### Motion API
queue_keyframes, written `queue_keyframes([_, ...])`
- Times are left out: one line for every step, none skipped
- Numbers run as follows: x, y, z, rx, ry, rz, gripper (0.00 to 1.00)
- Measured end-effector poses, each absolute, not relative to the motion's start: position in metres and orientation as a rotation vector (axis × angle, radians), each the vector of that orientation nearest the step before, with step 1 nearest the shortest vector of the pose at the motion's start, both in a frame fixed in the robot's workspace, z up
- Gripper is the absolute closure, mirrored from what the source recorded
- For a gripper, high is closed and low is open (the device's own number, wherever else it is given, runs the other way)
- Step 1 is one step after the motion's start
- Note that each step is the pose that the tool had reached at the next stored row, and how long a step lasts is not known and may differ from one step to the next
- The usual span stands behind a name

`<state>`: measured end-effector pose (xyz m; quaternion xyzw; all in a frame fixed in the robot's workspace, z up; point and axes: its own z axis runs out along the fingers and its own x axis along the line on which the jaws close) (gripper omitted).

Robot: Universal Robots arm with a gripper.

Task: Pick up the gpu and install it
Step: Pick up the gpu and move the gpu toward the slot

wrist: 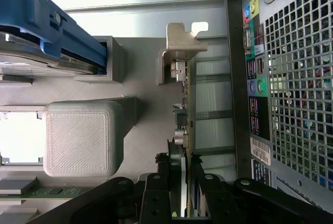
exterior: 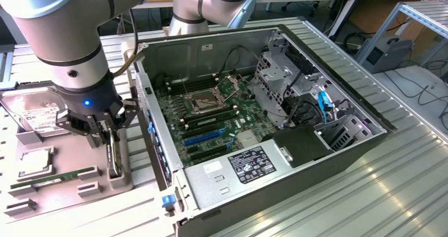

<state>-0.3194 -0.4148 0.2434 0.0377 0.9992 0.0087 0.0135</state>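
The gpu [exterior: 111, 157] stands on its edge in a slot of the grey parts tray [exterior: 70, 197], just beside the open computer case [exterior: 294, 190] on the exterior view's left. My gripper [exterior: 105, 138] is straight above it, fingers down, shut on the card's top edge. In the wrist view the gpu [wrist: 185, 104] runs away from me, its silver end bracket [wrist: 182, 41] at the far end. The black fingers [wrist: 162, 193] press on both faces of the card, with my gripper [wrist: 182, 200] closed around it. The card still looks seated in its holder.
The case lies open with its motherboard [exterior: 210, 116] and blue slots [exterior: 203, 137] exposed. On the tray are a hard drive [exterior: 35, 114], a CPU [exterior: 35, 162] and a RAM stick [exterior: 56, 178]. The case's perforated rear wall [wrist: 296, 78] is close beside the card. A grey block [wrist: 83, 136] sits on the other side.
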Motion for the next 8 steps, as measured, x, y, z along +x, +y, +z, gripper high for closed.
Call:
queue_keyframes([-0.3193,-0.4148,0.2434,0.117,3.112,0.026,0.73])
queue_keyframes([-0.3193,-0.4148,0.2435,0.117,3.112,0.026,0.73])
queue_keyframes([-0.3193,-0.4148,0.2440,0.117,3.112,0.026,0.73])
queue_keyframes([-0.3193,-0.4148,0.2455,0.117,3.112,0.026,0.73])
queue_keyframes([-0.3194,-0.4148,0.2466,0.117,3.112,0.026,0.73])
queue_keyframes([-0.3194,-0.4148,0.2476,0.117,3.112,0.026,0.73])
queue_keyframes([-0.3194,-0.4148,0.2487,0.117,3.112,0.026,0.73])
queue_keyframes([-0.3194,-0.4148,0.2496,0.117,3.112,0.026,0.73])
